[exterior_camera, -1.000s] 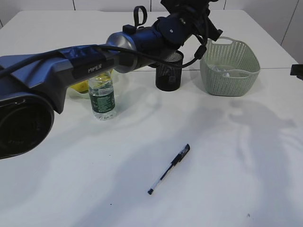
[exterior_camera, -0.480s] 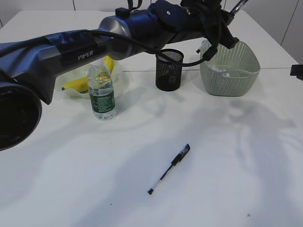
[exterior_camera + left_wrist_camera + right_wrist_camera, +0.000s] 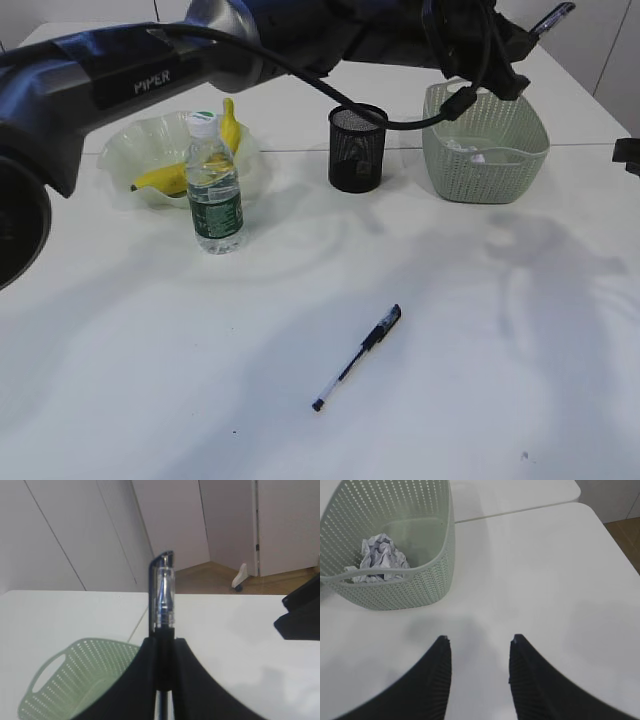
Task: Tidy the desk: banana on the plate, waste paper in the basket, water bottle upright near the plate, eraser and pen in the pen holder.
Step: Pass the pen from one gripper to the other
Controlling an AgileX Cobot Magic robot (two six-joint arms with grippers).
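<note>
1. Gripping a pen [image 3: 163, 592], your left hand [image 3: 163, 645] hangs above the basket [image 3: 487, 150].
2. Your right hand [image 3: 479, 652] hovers open beside that basket, which holds waste paper [image 3: 381, 556].
3. Another pen [image 3: 357, 357] lies on the tabletop [image 3: 480, 330], well in front of it.

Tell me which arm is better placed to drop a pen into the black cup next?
Left, most likely. The left gripper is shut on a pen, held high up over the basket. The right gripper is open and holds nothing, well above the desk beside the basket.
</note>
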